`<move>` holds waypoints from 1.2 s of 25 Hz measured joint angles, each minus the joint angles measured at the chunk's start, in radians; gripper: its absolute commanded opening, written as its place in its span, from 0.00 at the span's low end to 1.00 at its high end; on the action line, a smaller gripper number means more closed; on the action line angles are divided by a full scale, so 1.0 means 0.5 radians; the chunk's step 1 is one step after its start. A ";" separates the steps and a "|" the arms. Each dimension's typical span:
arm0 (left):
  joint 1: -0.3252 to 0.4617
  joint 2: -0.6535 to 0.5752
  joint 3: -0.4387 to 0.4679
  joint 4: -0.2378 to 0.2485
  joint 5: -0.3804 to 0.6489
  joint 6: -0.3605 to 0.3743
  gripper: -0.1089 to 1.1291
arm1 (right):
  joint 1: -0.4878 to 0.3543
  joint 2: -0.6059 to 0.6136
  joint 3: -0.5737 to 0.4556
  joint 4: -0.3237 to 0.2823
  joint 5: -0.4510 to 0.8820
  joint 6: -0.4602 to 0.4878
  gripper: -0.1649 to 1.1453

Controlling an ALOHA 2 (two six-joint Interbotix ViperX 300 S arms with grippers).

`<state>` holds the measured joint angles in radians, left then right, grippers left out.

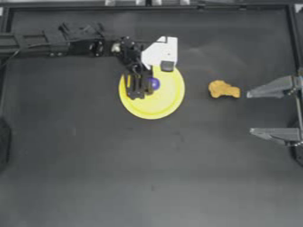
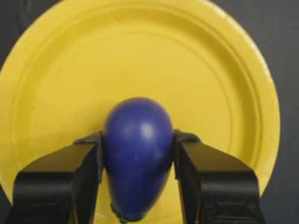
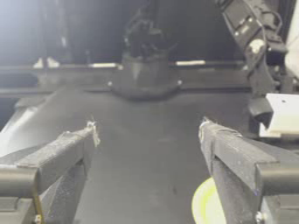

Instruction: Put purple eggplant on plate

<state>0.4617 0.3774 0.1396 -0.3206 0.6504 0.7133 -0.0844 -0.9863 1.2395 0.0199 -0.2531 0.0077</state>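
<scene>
The yellow plate [image 1: 157, 104] lies at the table's middle, toward the back. Over its far half hangs my left gripper [image 1: 144, 84], reaching in from the left, shut on the purple eggplant [image 1: 154, 83]. In the left wrist view both dark jaws press the sides of the glossy blue-purple eggplant [image 2: 138, 153], with the plate [image 2: 146, 57] right beneath it. Whether the eggplant touches the plate I cannot tell. At the table's right edge my right gripper [image 1: 260, 111] is parked and open, holding nothing [image 3: 149, 131]. A sliver of the plate [image 3: 204, 204] shows in the right wrist view.
An orange-yellow lumpy piece [image 1: 223, 89] lies on the table between the plate and the right gripper. The left arm's white wrist block [image 1: 161, 52] sits over the plate's far rim. A raised frame [image 1: 148, 6] borders the table's back.
</scene>
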 measured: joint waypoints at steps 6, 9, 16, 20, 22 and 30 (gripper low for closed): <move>-0.015 0.061 -0.009 -0.003 0.025 0.000 0.67 | 0.000 -0.003 0.003 0.003 0.003 0.000 0.88; -0.018 0.067 -0.009 -0.003 0.043 0.000 0.77 | 0.003 0.000 0.003 0.006 0.003 0.000 0.88; -0.018 0.067 -0.015 -0.003 0.046 0.000 0.92 | 0.000 -0.003 0.003 0.006 0.003 0.000 0.88; -0.018 0.067 -0.052 -0.003 0.046 0.003 0.92 | 0.003 -0.003 0.000 0.006 0.003 -0.003 0.88; -0.018 0.067 -0.074 0.000 0.046 0.000 0.92 | 0.003 0.000 0.003 0.006 0.003 0.000 0.88; -0.006 -0.055 -0.080 -0.003 0.071 0.000 0.92 | 0.000 -0.003 0.003 0.015 0.003 0.000 0.88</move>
<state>0.4587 0.3497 0.0997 -0.3221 0.6857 0.7133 -0.0844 -0.9879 1.2410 0.0276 -0.2516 0.0077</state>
